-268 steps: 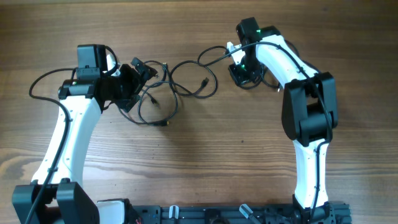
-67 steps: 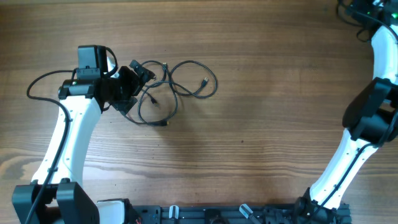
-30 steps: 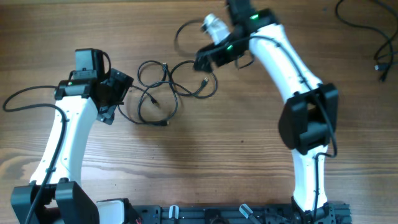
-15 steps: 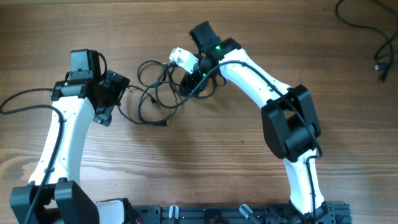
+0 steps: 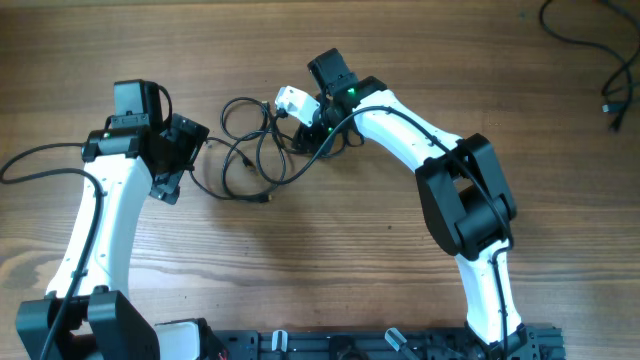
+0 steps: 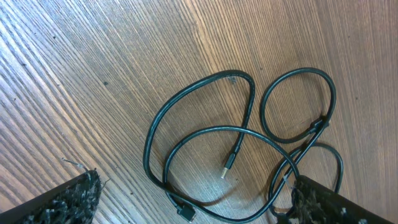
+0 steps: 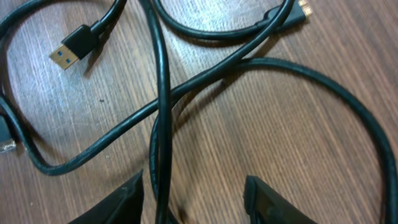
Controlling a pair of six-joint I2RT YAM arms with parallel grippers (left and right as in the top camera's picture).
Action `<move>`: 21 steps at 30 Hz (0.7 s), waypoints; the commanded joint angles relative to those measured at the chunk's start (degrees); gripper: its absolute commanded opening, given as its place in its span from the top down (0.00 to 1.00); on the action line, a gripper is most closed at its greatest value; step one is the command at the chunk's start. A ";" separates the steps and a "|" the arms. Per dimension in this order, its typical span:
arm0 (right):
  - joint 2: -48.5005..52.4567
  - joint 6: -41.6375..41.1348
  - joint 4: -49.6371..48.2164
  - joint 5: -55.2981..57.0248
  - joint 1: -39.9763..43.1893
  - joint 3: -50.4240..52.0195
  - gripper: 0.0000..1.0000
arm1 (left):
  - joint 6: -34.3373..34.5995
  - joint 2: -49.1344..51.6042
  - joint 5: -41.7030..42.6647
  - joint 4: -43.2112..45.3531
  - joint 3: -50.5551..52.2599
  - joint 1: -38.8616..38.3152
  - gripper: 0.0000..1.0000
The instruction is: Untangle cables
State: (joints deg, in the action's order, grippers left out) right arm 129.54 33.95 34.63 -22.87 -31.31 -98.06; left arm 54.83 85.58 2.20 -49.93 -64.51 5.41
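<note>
Since the earlier overhead frames, the right arm has been swung back from the far right corner of the desk [image 5: 400,290] and brought down over the cables [image 5: 262,145]; in the last half second its wrist has been shifted only slightly. The left arm has been drawn back a little to the left, clear of the tangle.

The cables lie in a cluster of overlapping black loops on the desk, between the two arms, left of centre. A second black cord [image 5: 590,50] lies well apart in the far right corner.

The right end effector [image 7: 196,199] is set directly over the right side of the cluster. In the right wrist view its two fingers are seen either side of a cable strand [image 7: 163,112], which runs roughly upright through the frame, close by the left finger; another strand crosses it diagonally just above. The jaws are partly drawn in, but a firm grip cannot be confirmed.

The left end effector [image 6: 193,199] is held wide open and empty, just left of the loops, with a loose plug end [image 6: 227,167] lying between its fingertips in the left wrist view.

The right arm is judged the nearer. The coming move likely depends on that upright strand being caught alone, without the crossing strand.
</note>
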 commanded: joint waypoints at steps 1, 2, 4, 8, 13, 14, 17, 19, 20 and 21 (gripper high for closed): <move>1.25 0.35 -1.64 -0.90 -0.02 0.28 0.48 | 0.94 -1.25 -0.79 -0.07 -0.63 0.24 0.00; 1.55 0.35 -2.14 -0.90 -0.02 0.28 0.48 | 0.96 -1.25 -0.79 -0.04 -0.63 0.24 0.00; 2.27 0.37 -2.99 -0.92 -0.02 0.28 0.48 | 0.96 -1.25 -0.79 -0.04 -0.63 0.24 0.00; 2.91 -1.36 -3.19 -0.96 -0.02 0.28 0.53 | 0.96 -1.25 -0.79 -0.04 -0.63 0.24 0.00; 2.93 -2.54 -3.58 -0.92 -0.02 0.28 0.63 | 0.98 -1.25 -0.79 0.98 -0.63 0.24 0.00; 2.93 -2.62 -3.69 -0.94 -0.02 0.28 0.63 | 0.98 -1.25 -0.79 1.16 -0.63 0.24 0.00; 3.13 -2.62 -4.48 -0.96 -0.02 0.28 0.63 | 0.96 -1.25 -0.79 1.38 -0.63 0.24 0.00; 3.76 -2.67 -5.33 -1.22 -0.02 0.28 0.63 | 0.98 -1.22 -0.79 1.77 -0.63 0.24 0.00; 4.02 -2.69 -5.44 -1.55 -0.02 0.28 0.62 | 0.98 -1.22 -0.76 2.12 -0.63 0.24 0.00; 4.37 -2.69 -5.46 -1.75 -0.02 0.28 0.63 | 1.01 -1.22 -0.76 2.43 -0.63 0.24 0.00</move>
State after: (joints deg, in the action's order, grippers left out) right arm 131.26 32.14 29.47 -22.96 -31.31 -97.95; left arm 54.85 85.54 2.20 -48.29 -64.51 5.41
